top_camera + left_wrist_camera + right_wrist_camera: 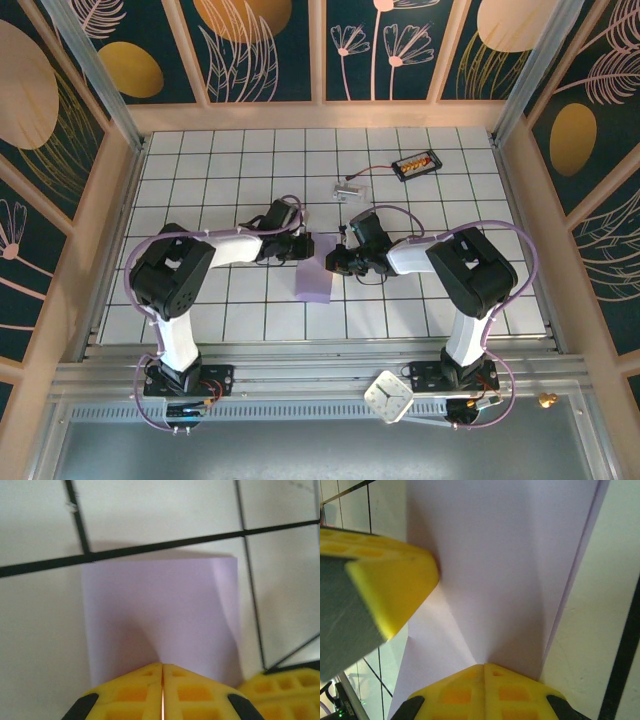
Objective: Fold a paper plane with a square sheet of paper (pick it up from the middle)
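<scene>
The square sheet of paper (314, 281), lavender and folded over into a narrow upright oblong, lies on the white tiles at the table's middle. My left gripper (304, 247) sits at its far left edge. In the left wrist view its yellow fingers (135, 690) are pressed together, and the paper (160, 610) rises to their tips. My right gripper (336, 262) is at the sheet's far right edge, shut, with creases in the paper (510, 570) running into its tips (484, 666). The left gripper's finger (390, 575) touches the sheet's other edge. The paper plane is still only this folded sheet.
A clear plastic piece with a wire (350, 188) and a black holder with orange parts (415, 164) lie on the far tiles. A white clock-like square (388, 396) rests on the near rail. Wooden walls (115, 200) ring the table.
</scene>
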